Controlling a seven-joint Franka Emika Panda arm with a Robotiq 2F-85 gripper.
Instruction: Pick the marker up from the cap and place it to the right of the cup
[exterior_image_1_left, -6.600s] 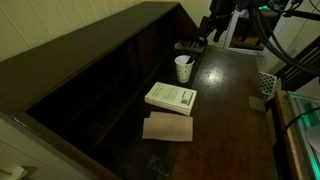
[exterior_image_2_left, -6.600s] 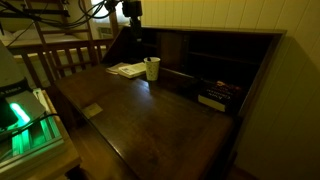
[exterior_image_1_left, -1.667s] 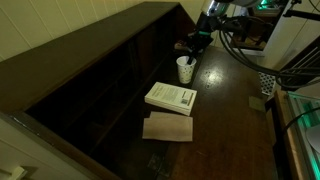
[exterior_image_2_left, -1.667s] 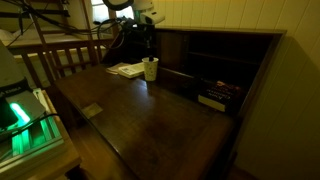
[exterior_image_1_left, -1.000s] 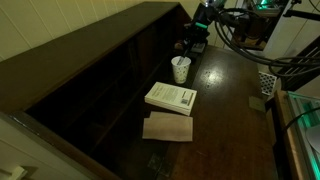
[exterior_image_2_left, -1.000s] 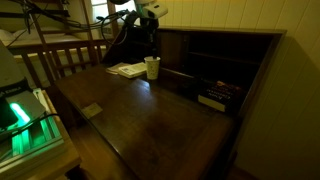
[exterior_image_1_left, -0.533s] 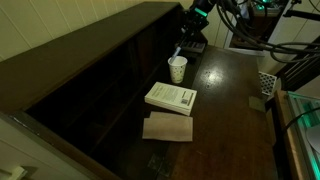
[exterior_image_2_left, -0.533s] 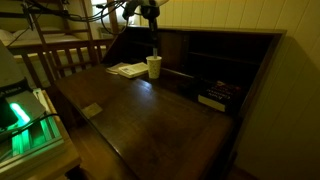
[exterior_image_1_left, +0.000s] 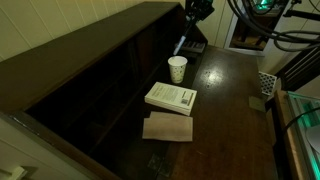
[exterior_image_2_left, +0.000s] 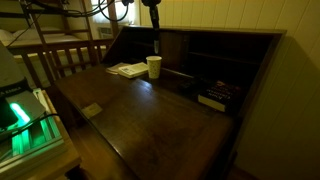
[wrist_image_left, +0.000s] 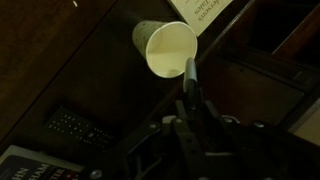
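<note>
The small white cup stands upright on the dark desk, just beyond the white book. In both exterior views my gripper hangs well above the cup, shut on the marker, which dangles slantwise below the fingers with its lower end clear of the rim. In the wrist view the marker runs from my gripper toward the cup's open mouth, and nothing shows inside the cup. The cup and the marker above it also appear from the desk's far side.
A flat tan cardboard piece lies in front of the book. The desk's tall back with cubbyholes runs along one side. A black flat object sits in a cubby, and a dark keypad-like item lies near the cup.
My gripper has risen with the marker, lifting it out of the cup and up away from it. The cup shifted slightly.
</note>
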